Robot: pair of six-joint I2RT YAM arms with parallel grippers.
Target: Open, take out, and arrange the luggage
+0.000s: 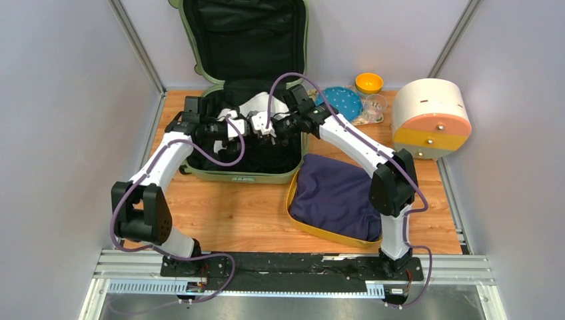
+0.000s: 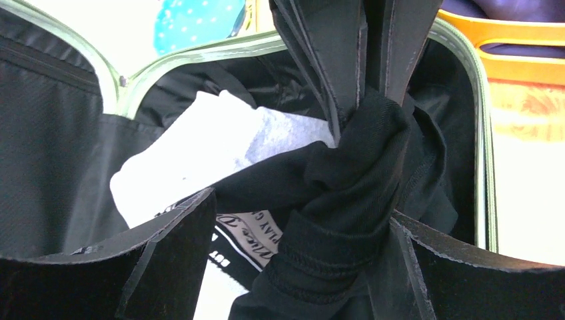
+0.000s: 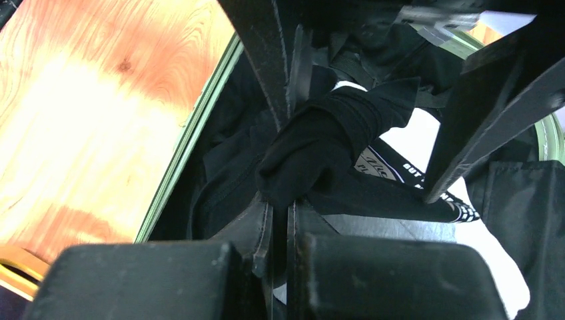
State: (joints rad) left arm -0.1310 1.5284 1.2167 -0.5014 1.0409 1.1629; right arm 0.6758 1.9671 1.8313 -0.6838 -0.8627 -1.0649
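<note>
One suitcase [image 1: 241, 177], one tray [image 1: 291, 191]

The luggage [image 1: 253, 177] shell looks smooth, likely plastic, its lining matt black cloth; the table [image 1: 226, 213] grained wood.

The lid of the luggage [image 1: 245, 33] is cut off by the top edge of the overhead view, and its floor is covered by clothes. The tips of the right gripper [image 2: 363, 107] are buried in the bunched black garment [image 2: 353, 180] pinched between them. The lettering [image 2: 248, 235] on the white garment [image 2: 200, 147] is partly covered and cannot be read whole. The contents of the clear cup [image 1: 375, 105] are too small to be told. One side of the yellow tray [image 1: 291, 193] is hidden behind the right arm [image 1: 353, 143].
</note>
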